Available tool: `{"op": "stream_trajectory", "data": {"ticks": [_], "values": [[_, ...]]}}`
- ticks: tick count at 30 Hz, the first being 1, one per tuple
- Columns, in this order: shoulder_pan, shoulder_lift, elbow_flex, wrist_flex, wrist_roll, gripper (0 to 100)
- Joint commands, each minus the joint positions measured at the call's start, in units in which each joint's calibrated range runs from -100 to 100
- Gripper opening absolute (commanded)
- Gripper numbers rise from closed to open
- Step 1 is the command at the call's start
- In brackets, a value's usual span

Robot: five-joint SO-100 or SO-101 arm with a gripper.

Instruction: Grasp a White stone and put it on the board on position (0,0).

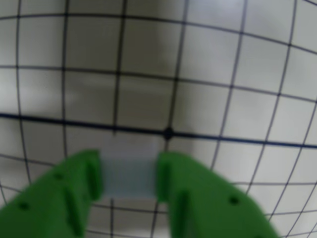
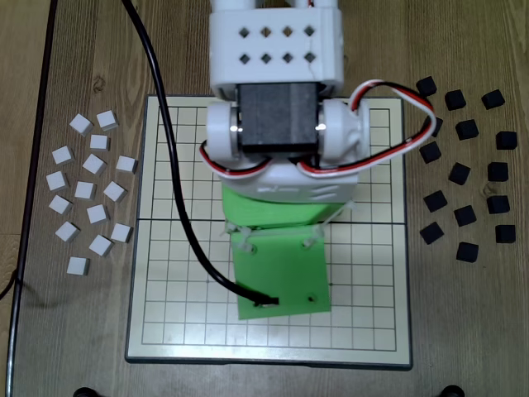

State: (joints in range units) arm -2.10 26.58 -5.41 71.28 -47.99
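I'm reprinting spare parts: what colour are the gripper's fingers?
Bright green; the fingers show best in the wrist view, closed on the white stone.

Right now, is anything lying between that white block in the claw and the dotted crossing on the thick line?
Nothing visible. In the wrist view the white block sits between the gripper fingers, and only bare board separates it from the dotted crossing.

We see the board (image 2: 165, 289) bare of pieces wherever the arm (image 2: 277, 124) leaves it visible. White blocks (image 2: 91, 190) crowd the surface (image 2: 74, 50) at nine o'clock in the fixed view, black blocks (image 2: 467, 165) at three o'clock; a black cable (image 2: 169, 149) crosses the board's left half.
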Motion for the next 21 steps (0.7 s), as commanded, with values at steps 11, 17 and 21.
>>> {"op": "stream_trajectory", "data": {"ticks": [11, 17, 21], "values": [[2.06, -0.5, -4.16, -1.79, 1.12, 6], [2.15, -0.34, -3.96, -1.96, 1.17, 6], [2.42, -0.25, -3.09, -2.86, 1.27, 6]]}}
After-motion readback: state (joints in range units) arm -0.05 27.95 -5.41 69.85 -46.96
